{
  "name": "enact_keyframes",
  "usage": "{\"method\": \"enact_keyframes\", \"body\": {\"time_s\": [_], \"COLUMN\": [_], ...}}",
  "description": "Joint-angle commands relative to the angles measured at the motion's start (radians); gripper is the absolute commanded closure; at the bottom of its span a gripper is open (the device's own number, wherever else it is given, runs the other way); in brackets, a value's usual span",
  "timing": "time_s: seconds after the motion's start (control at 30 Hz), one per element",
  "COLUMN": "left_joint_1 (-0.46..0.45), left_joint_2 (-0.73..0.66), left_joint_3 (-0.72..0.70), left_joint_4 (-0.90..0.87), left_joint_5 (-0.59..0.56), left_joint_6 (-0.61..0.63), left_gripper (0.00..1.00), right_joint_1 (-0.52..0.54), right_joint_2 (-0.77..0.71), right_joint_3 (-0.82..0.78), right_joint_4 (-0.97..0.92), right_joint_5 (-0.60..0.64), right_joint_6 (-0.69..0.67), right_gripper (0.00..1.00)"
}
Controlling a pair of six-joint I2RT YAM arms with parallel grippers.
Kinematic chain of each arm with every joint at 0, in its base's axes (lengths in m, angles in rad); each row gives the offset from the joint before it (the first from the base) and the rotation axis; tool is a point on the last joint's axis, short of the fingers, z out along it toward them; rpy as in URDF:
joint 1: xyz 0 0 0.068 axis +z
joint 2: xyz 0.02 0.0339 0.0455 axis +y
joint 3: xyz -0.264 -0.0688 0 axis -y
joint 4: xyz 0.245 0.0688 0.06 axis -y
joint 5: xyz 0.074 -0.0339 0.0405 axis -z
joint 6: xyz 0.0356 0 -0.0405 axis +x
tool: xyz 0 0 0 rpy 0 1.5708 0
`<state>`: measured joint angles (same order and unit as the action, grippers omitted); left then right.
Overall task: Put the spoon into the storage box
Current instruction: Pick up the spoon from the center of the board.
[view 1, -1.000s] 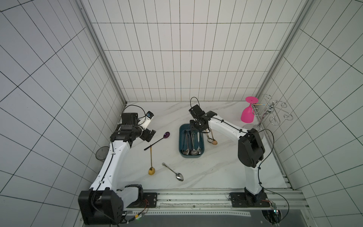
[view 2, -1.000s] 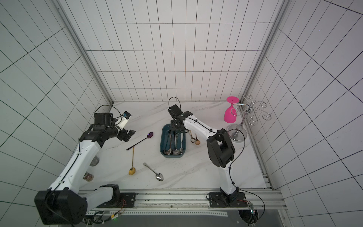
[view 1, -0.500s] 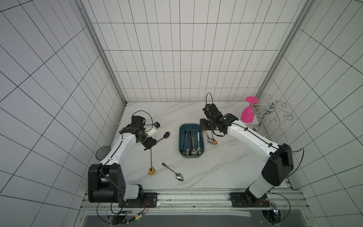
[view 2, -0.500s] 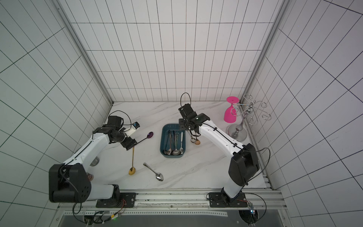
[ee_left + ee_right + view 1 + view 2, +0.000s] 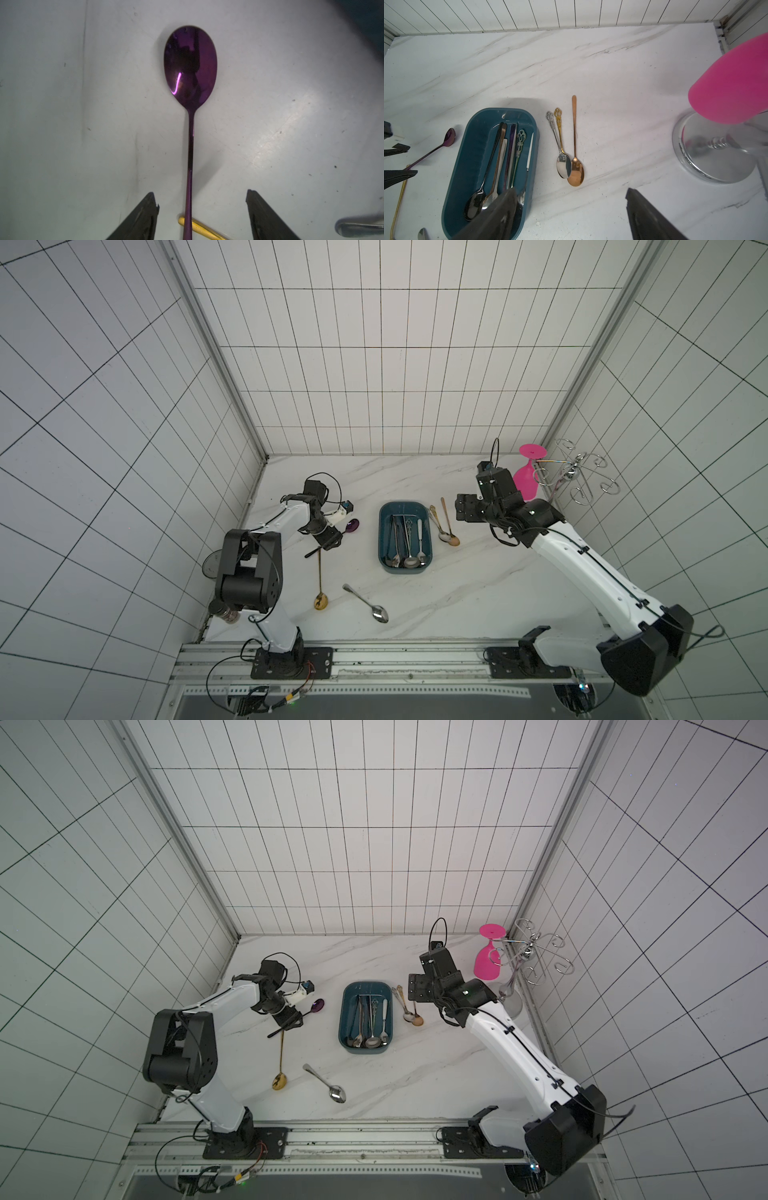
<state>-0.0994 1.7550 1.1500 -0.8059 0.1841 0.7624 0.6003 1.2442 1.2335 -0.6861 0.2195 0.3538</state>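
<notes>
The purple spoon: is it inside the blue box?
No, the purple spoon lies on the table, outside the storage box.

Clock from storage box (image 5: 382, 539), both top views.
- 12 and 6: open marble (image 5: 374, 477).
- 3: three spoons (image 5: 445, 536) just beside the wall. Right gripper (image 5: 571, 193), jaws wide, is above the table past them.
- 2: pink glass (image 5: 524, 485) and wire rack (image 5: 575, 475) crowd the corner.
- 9: purple spoon (image 5: 190, 68) handle crosses gold spoon (image 5: 199, 227) tip between left gripper (image 5: 201, 200) spread fingers (image 5: 143, 218), gap each side.
- 7: silver spoon (image 5: 365, 602).
- Inside box: cutlery (image 5: 409, 535) lengthwise, free strip along 9 o'clock wall.
</notes>
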Motion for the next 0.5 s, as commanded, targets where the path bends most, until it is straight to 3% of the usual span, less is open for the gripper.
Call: {"method": "enact_keyframes", "body": {"time_s": [0.0, 0.3, 0.47], "left_joint_1": [-0.003, -0.019, -0.043], "left_joint_2": [0.053, 0.192, 0.248], "left_joint_3": [0.049, 0.164, 0.187], "left_joint_4": [0.0, -0.051, -0.102], "left_joint_5": [-0.024, -0.051, -0.094], "left_joint_6": [0.025, 0.042, 0.056], "left_gripper": [0.32, 0.51, 0.53], "right_joint_1": [-0.024, -0.052, -0.059], "right_joint_2": [-0.056, -0.135, -0.152], "right_joint_3": [-0.043, -0.07, -0.083], "right_joint_4": [-0.019, -0.07, -0.072], "right_joint_5": [0.045, 0.071, 0.078], "right_joint_6": [-0.035, -0.048, -0.054], "right_gripper": [0.12, 0.11, 0.11]}}
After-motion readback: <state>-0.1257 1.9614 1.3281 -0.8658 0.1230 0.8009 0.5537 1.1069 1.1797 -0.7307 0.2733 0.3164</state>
